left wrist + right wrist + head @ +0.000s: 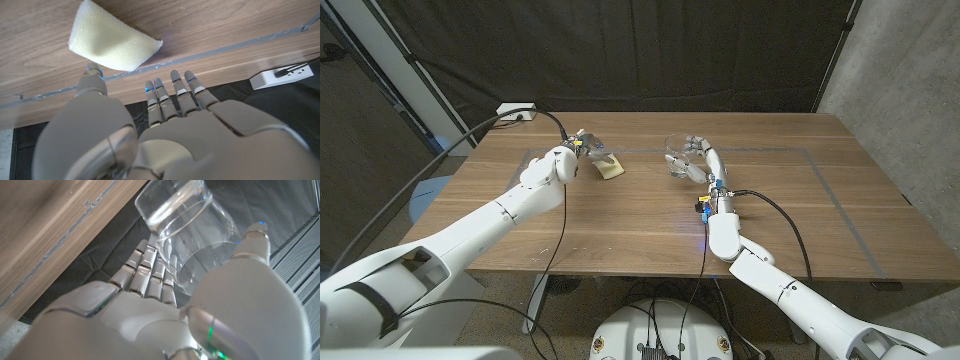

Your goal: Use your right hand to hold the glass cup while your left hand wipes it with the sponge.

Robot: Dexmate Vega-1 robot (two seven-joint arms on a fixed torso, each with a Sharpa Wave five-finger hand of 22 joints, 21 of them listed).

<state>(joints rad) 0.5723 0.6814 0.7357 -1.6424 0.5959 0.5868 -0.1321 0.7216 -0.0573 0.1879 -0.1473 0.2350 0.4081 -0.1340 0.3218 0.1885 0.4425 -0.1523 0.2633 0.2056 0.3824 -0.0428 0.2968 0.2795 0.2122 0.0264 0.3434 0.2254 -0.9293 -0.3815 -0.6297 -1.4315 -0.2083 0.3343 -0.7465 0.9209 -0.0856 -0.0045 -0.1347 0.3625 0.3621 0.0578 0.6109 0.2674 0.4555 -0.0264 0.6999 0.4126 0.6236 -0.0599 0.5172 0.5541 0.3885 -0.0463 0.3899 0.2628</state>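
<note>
glass cup is held in the air above the wooden table, my right hand wrapped around it. i read no writing. pale sponge lies just beside my left hand, fingers straight, holding nothing. white power strip at far left corner.
</note>
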